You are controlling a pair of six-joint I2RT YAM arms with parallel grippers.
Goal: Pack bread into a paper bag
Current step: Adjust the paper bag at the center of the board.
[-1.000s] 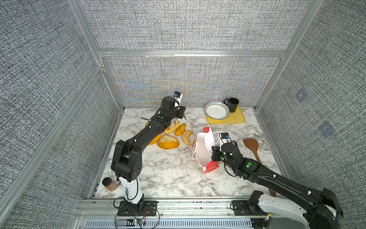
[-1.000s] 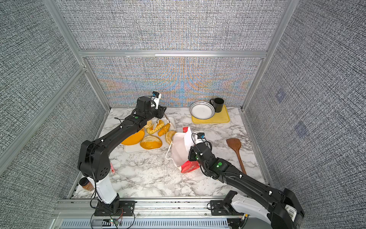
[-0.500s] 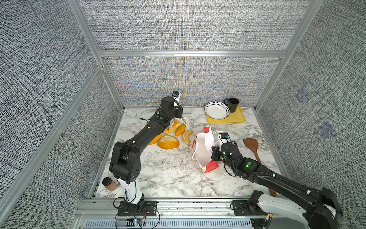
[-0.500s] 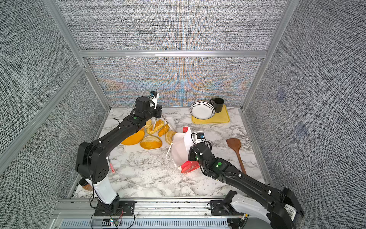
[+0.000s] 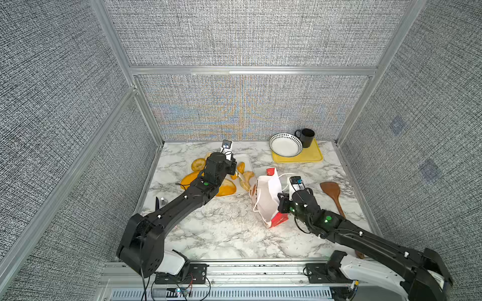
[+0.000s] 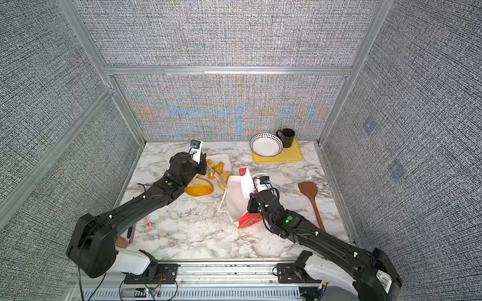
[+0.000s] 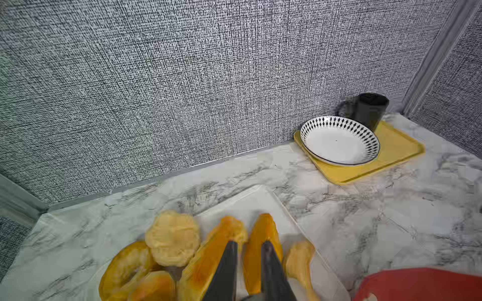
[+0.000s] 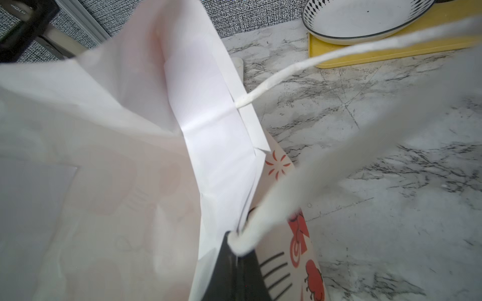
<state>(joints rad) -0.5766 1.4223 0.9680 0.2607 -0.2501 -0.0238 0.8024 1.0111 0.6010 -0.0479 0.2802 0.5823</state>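
Several golden and orange pieces of bread lie on a white tray (image 5: 246, 158) at the back left: a bagel (image 5: 197, 164), an oval loaf (image 5: 227, 188) and croissants (image 5: 247, 179). My left gripper (image 7: 249, 243) is nearly shut, empty, well above a long orange bread piece (image 7: 261, 228); in a top view this gripper (image 6: 214, 174) reaches down over the tray. The paper bag (image 5: 266, 198), red below and white inside, stands tilted with its mouth towards the tray. My right gripper (image 8: 236, 251) is shut on the bag's near rim beside a white cord handle (image 8: 300, 67).
A yellow tray (image 5: 311, 156) at the back right carries a patterned bowl (image 5: 285, 144) and a black mug (image 5: 307, 136). A wooden spatula (image 5: 332, 192) lies right of the bag. Cutlery (image 5: 159, 202) lies near the left wall, with a small brown jar (image 6: 121, 242) by the left arm's base.
My left gripper has nearly closed, empty, above the orange bread piece and its wrist has shifted slightly over the tray. The right arm and the bag have not moved.
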